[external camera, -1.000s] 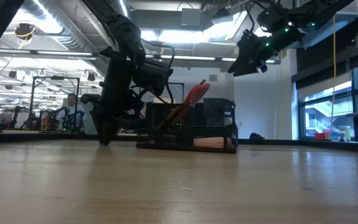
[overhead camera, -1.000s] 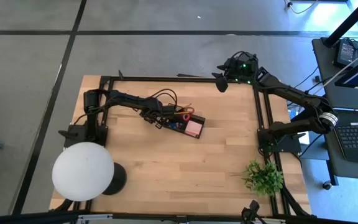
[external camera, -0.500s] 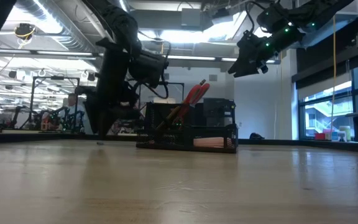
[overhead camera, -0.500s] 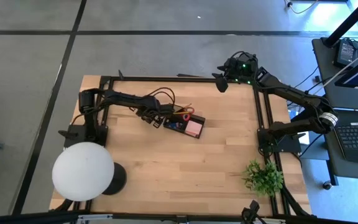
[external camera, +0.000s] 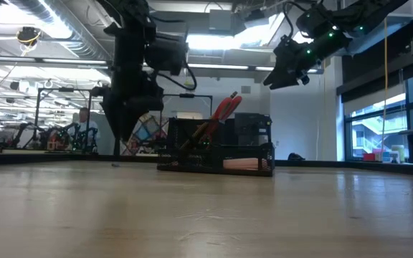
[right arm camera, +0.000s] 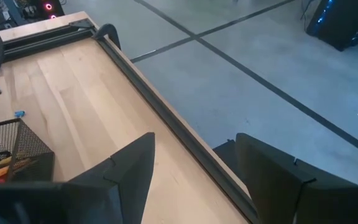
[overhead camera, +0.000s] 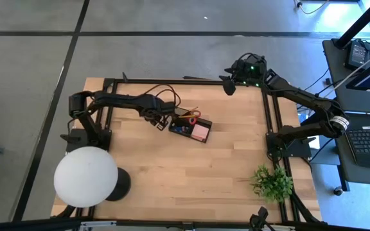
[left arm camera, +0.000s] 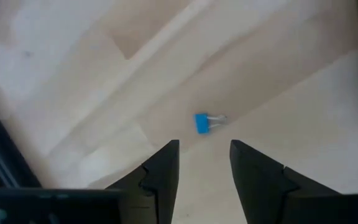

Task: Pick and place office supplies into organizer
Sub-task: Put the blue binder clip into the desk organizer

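Hovering above the tabletop, the left end effector has its fingers apart and empty; the blue clip lies just ahead between them, wire handles trailing sideways, beside the organizer; only the left wrist view shows this clearly; the right end effector waits open, well apart.
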